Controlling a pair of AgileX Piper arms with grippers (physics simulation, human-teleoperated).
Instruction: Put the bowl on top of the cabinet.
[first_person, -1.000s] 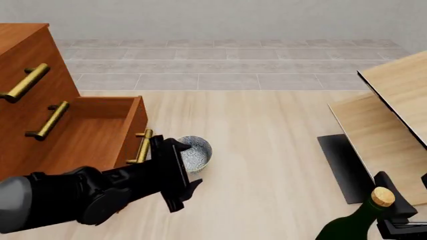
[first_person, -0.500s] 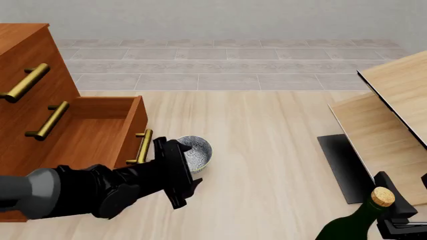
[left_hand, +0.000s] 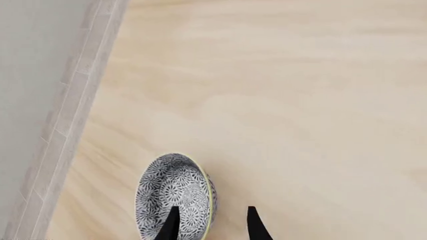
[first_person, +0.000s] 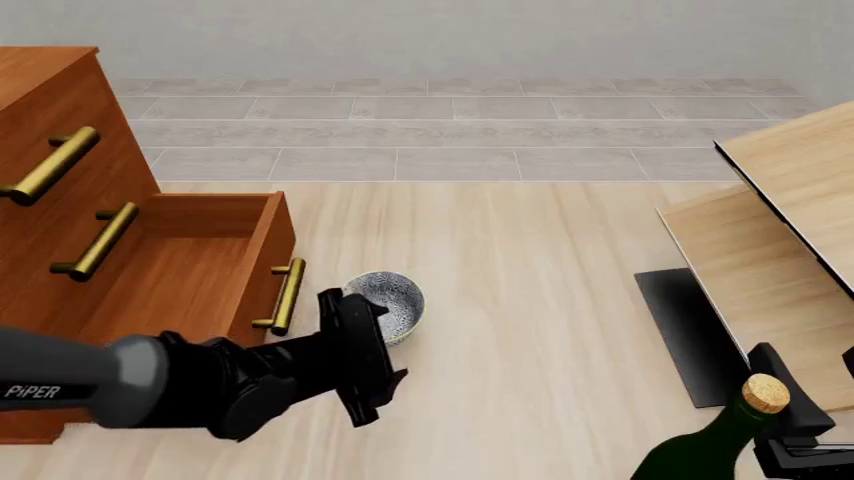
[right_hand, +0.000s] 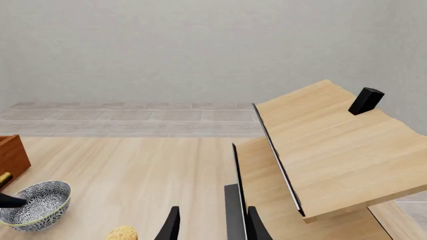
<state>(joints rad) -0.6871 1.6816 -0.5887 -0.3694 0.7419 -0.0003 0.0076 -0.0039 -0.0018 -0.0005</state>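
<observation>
The cabinet (first_person: 80, 230) fills the left side of the front view, reddish-brown, with brass bar handles; its lowest visible drawer (first_person: 200, 265) is pulled out over the table (first_person: 534, 280). At the right stand pale wooden boards (first_person: 787, 230), tilted, with a dark flat panel (first_person: 687, 330) below them.

The left arm (first_person: 174, 385) reaches in low from the left, nearly level with the table, its forearm running rightward past the front of the open drawer. Its wrist is turned so that the left gripper (first_person: 370, 338) stands on edge, pointing toward the bowl. In the left wrist view the two dark fingers (left_hand: 172, 226) are spread apart and straddle the bowl's rim: one lies over the patterned inside, the other outside the wall. They are parted, not clamped.

A green bottle (first_person: 714, 440) with a cork sits at the lower right of the front view, beside the right gripper (right_hand: 208, 225), which shows two fingertips set apart with nothing between them.

The bowl (first_person: 387, 305) rests upright on the table just beside the drawer's handle (first_person: 283, 296), at the tip of the left gripper.
</observation>
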